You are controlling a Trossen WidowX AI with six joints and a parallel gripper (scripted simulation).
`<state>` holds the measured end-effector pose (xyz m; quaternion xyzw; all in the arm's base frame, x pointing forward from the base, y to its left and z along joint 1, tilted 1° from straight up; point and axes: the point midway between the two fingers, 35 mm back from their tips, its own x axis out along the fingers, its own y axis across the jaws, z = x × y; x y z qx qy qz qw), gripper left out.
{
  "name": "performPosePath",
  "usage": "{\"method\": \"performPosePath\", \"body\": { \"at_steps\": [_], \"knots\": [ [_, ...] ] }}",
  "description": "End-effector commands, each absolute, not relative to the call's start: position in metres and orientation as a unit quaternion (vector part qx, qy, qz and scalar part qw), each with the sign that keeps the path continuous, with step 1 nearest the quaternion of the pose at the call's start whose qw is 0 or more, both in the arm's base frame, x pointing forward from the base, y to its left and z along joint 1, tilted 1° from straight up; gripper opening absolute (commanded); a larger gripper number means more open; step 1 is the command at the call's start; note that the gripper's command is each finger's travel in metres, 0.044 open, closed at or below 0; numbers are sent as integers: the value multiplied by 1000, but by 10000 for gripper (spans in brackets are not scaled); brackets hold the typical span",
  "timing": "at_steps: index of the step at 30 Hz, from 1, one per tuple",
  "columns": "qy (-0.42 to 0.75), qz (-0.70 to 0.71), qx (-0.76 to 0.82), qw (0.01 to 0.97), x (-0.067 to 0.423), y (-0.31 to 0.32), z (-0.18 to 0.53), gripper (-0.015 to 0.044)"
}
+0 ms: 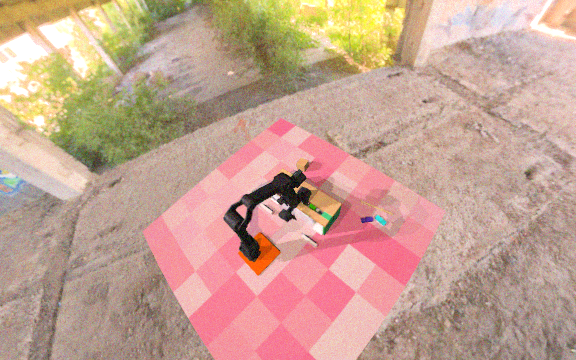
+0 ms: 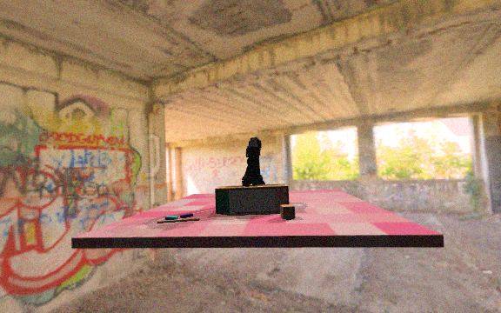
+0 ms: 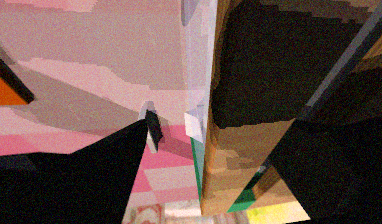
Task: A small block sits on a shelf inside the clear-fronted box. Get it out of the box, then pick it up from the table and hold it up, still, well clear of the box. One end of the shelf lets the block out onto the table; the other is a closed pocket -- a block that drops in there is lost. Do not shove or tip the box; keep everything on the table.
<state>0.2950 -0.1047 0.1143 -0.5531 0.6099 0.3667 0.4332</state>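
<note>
The box (image 1: 324, 200) (image 2: 250, 200) has a tan top and a green end and stands near the middle of the pink checkered table. In the wrist view its tan top edge (image 3: 227, 155) and pale clear front pane (image 3: 197, 75) run straight up the frame. A small green spot (image 1: 312, 206) at the box's front may be the block; I cannot tell for sure. My gripper (image 1: 288, 202) (image 3: 196, 119) is open and empty. It is low at the box's front, one black finger on each side of the front wall. In the exterior view only the arm (image 2: 252, 163) shows, behind the box.
A tan cube (image 1: 302, 164) (image 2: 287, 211) stands beyond the box. A purple piece (image 1: 366, 219) (image 2: 186, 215), a cyan piece (image 1: 380, 219) (image 2: 172, 217) and a thin stick (image 2: 177, 221) lie to one side. Two small white bars (image 1: 310, 240) (image 1: 267, 207) lie in front of the box. The arm's orange base (image 1: 263, 255) is nearby.
</note>
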Motion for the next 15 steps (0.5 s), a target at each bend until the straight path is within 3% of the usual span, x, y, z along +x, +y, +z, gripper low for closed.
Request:
{"method": "performPosePath", "body": {
  "at_steps": [1, 15],
  "knots": [
    [610, 368, -553, 432, 293, -108, 114, 400],
    [611, 367, -553, 432, 292, -122, 114, 400]
  ]
}}
